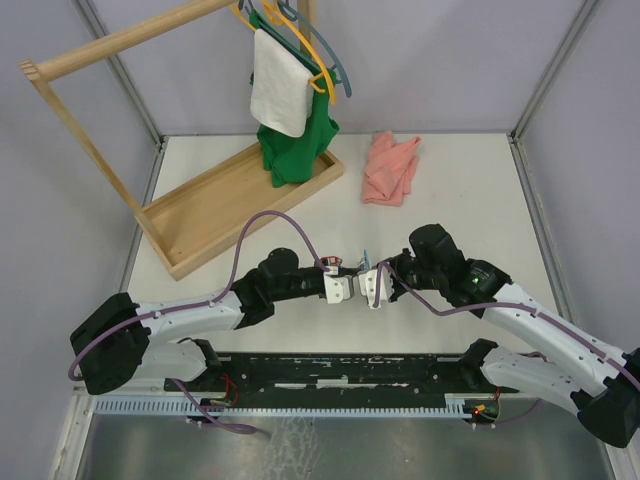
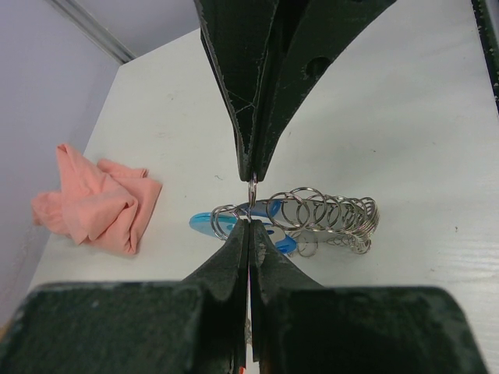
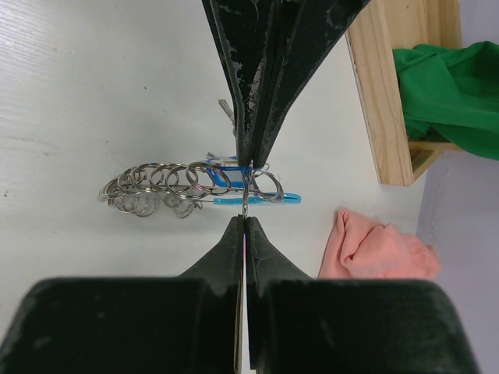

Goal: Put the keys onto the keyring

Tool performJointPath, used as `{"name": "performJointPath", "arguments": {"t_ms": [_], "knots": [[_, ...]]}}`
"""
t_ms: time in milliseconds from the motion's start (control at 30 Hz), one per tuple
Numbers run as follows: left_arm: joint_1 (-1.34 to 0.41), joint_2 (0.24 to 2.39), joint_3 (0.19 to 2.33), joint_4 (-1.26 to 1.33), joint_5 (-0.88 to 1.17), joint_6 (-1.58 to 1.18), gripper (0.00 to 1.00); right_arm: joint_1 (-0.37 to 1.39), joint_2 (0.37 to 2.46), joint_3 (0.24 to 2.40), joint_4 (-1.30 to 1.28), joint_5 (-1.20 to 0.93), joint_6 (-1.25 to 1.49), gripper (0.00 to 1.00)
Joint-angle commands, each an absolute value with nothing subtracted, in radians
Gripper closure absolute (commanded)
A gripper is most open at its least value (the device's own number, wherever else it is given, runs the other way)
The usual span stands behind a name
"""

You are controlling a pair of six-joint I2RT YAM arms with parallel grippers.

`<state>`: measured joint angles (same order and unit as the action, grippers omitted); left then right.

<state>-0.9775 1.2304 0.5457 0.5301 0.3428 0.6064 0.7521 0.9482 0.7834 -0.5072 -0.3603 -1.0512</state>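
Observation:
The keyring (image 2: pixel 331 212) is a coil of silvery rings with a bright blue curved section (image 2: pixel 209 224). It also shows in the right wrist view (image 3: pixel 152 183), with a blue tag (image 3: pixel 226 167) and a silver key (image 3: pixel 224 109) at its near end. My left gripper (image 2: pixel 251 199) is shut on a thin metal ring seen edge-on, and a sliver of red shows between its fingers. My right gripper (image 3: pixel 245 195) is shut on a thin ring at the blue end of the keyring. In the top view the two grippers (image 1: pixel 338 285) (image 1: pixel 376 285) meet tip to tip at mid-table.
A pink cloth (image 1: pixel 390 168) lies at the back, right of centre. A wooden rack (image 1: pixel 240 210) with green and white clothes on hangers stands at the back left. Metal frame posts stand at the table corners.

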Motion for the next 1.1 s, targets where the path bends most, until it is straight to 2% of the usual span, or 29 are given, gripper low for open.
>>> {"name": "performJointPath", "arguments": {"t_ms": [0,1067], "knots": [[-0.982,1.209,0.562,0.578,0.358,0.577,0.97,0.753,0.937,0.813,-0.474,-0.35,-1.035,0.99],[-0.983,1.224,0.568,0.591,0.389,0.579,0.97,0.753,0.944,0.817,-0.473,-0.36,-1.029,0.99]]}}
